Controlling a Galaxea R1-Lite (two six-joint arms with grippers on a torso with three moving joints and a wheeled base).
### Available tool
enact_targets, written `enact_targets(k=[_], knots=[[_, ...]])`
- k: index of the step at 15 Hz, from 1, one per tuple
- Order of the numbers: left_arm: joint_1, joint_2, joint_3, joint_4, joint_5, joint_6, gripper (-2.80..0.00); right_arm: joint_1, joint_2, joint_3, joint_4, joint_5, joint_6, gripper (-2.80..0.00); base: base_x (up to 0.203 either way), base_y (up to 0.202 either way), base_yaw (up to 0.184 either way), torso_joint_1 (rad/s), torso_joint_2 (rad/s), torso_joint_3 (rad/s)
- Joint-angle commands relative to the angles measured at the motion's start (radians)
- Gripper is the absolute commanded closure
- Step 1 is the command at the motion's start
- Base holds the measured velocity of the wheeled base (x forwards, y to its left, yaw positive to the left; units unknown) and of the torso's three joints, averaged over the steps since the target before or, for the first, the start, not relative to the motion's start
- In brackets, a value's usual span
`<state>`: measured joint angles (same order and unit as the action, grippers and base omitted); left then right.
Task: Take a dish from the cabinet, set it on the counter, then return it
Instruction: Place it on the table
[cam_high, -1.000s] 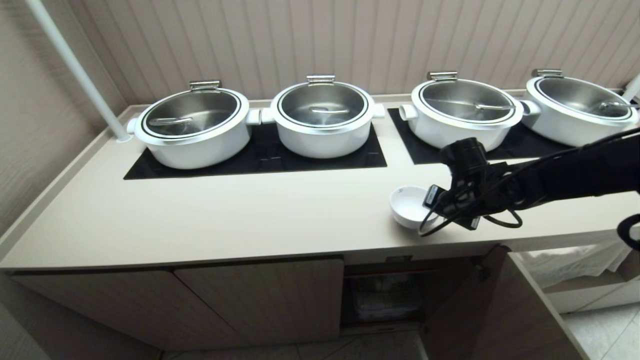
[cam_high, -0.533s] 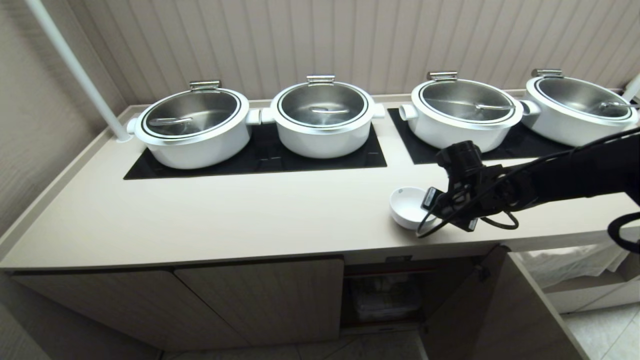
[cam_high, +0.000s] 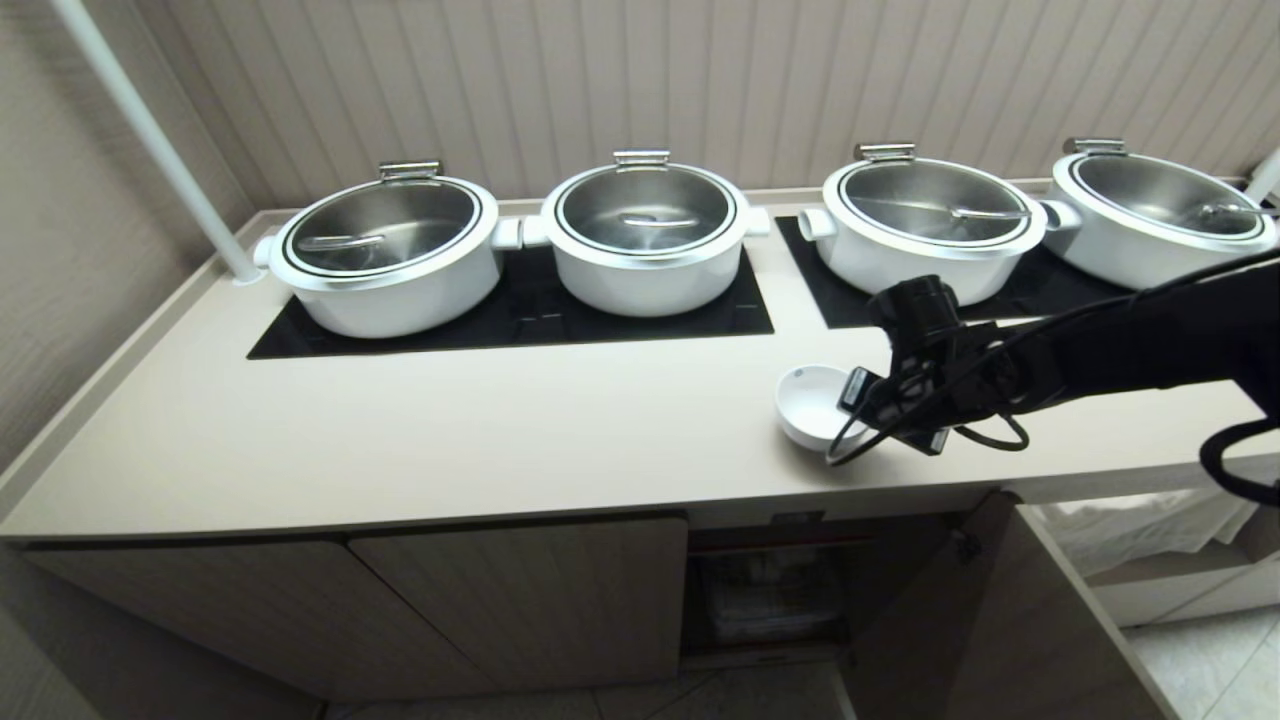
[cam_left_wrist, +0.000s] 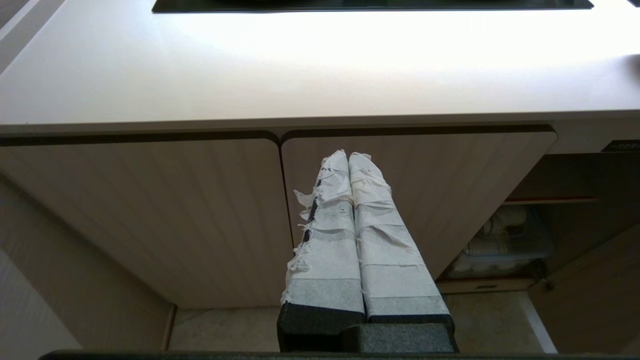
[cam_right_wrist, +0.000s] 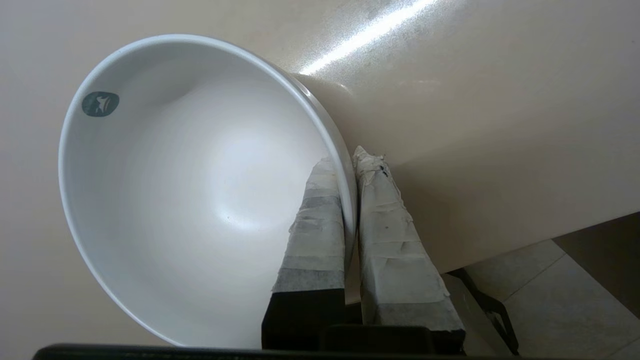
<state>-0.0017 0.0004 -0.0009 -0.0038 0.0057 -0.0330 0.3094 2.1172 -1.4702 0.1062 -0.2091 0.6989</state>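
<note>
Pinching the dish (cam_right_wrist: 190, 200) rim, one finger inside, one outside: right hand (cam_right_wrist: 349, 156) clenched, over the counter (cam_high: 450, 430).

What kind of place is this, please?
Probably a buffet or catering serving station. Four large white pots with steel lids stand in a row on black cooktop panels set into a long beige counter, with a storage cabinet underneath.

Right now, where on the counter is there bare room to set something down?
Free: the counter strip in front of the left cooktop panel, left of the dish. Crowded: the pots along the back, and the right end, where the right pincer grips the dish's rim.
</note>
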Motion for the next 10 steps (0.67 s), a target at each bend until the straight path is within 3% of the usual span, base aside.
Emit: enact_targets(k=[1,10], knots=[[0.000,0.000,0.000,-0.001,0.000,-0.001,0.00,0.001,0.003,-0.009,0.001,-0.001,0.004,0.00,0.000,0.000,0.000,0.000,0.00,0.000],[0.000,0.000,-0.001,-0.001,0.000,-0.001,0.00,0.001,0.006,-0.001,0.001,-0.001,0.004,0.00,0.000,0.000,0.000,0.000,0.00,0.000]])
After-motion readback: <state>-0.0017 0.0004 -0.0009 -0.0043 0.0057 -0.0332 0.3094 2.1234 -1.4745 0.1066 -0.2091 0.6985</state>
